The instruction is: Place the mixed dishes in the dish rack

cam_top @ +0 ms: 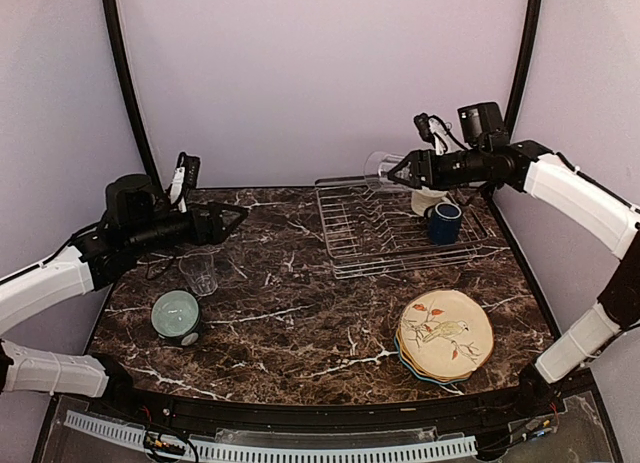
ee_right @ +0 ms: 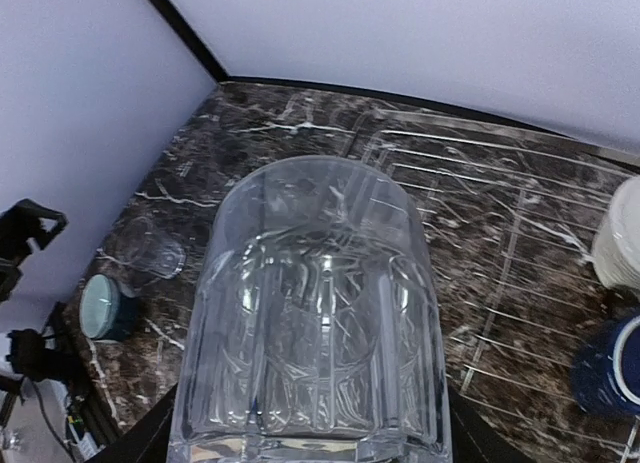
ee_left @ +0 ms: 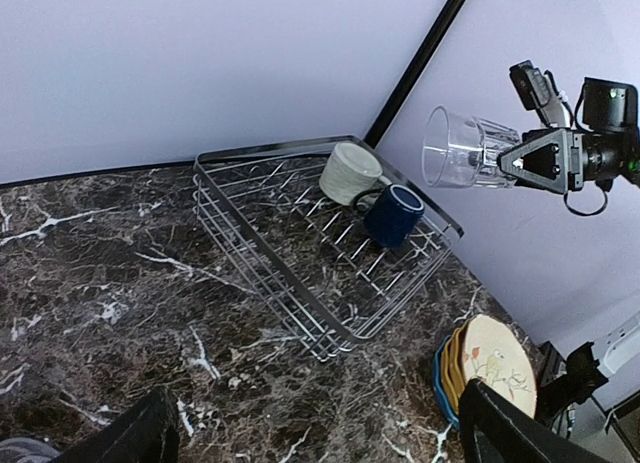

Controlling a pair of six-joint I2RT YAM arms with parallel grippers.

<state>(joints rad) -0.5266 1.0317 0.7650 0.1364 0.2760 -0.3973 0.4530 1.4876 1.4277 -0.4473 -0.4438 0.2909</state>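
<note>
My right gripper (cam_top: pixel 402 170) is shut on a clear glass tumbler (cam_top: pixel 382 168), held sideways in the air over the back left corner of the dish rack (cam_top: pixel 352 245). In the right wrist view this tumbler (ee_right: pixel 315 323) fills the frame. A cream mug (cam_top: pixel 429 200) and a navy mug (cam_top: pixel 444 223) sit in the rack's back right. My left gripper (cam_top: pixel 236 221) hangs open and empty over the left of the table, above a second tumbler (cam_top: pixel 198 273). A mint-green bowl (cam_top: pixel 176 316) stands near it. The scalloped plates (cam_top: pixel 445 335) are stacked at the front right, bird plate on top.
The rack (ee_left: pixel 300 273) lies ahead of my left fingers (ee_left: pixel 130 438), with the plate stack (ee_left: pixel 490 363) in front of it. Dark marble table, lilac walls behind and at both sides, black frame posts (cam_top: pixel 125 73) at the back corners.
</note>
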